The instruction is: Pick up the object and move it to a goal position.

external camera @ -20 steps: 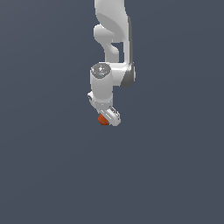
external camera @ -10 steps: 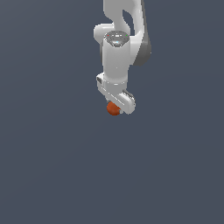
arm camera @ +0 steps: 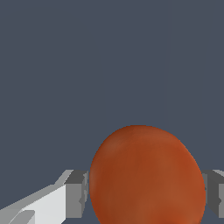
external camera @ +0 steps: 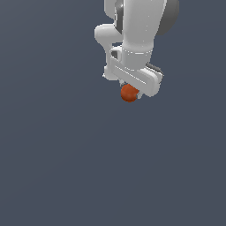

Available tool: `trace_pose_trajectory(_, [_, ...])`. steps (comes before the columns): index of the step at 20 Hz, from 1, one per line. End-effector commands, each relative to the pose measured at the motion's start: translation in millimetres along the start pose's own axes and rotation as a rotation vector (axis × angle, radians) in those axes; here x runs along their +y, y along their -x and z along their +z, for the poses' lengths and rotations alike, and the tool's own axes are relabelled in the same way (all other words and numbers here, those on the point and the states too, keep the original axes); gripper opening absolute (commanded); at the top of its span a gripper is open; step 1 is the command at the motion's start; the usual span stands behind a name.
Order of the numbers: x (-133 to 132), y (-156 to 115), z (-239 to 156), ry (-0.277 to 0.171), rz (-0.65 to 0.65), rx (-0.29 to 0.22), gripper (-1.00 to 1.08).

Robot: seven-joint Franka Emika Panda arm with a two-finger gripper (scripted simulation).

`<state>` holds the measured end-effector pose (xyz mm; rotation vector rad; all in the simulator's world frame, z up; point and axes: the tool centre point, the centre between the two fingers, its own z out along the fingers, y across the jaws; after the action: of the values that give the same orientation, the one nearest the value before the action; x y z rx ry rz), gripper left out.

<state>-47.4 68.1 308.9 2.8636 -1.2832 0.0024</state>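
Observation:
The object is a small smooth orange-red ball (external camera: 129, 93), slightly oval, hanging just under the white hand of the arm in the exterior view. My gripper (external camera: 130, 94) is shut on it, and most of the ball shows below the hand. In the wrist view the ball (arm camera: 147, 176) fills the space between the two grey fingers (arm camera: 77, 194), which press on its sides. The fingertips themselves show at either side of the ball, just below the hand, in the exterior view.
Only a plain dark blue-grey background (external camera: 53, 167) surrounds the arm in both views. The white arm links (external camera: 141, 26) rise out of the exterior view's upper edge.
The arm has carried the ball toward the exterior view's right and closer to the camera, so hand and ball look larger. The ball stays held between the fingers.

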Motion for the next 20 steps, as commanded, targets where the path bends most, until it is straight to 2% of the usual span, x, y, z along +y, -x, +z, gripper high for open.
trace_pose_trajectory(1, [-10,9,-27,-0.001,0.0,0.001,-1.0])
trace_pose_trajectory(10, [-44,38,-110,-0.002,0.0,-0.001,-1.0])
trace_pose_trajectory(20, [-73,58,-173,-0.002,-0.001,-0.002,-1.0])
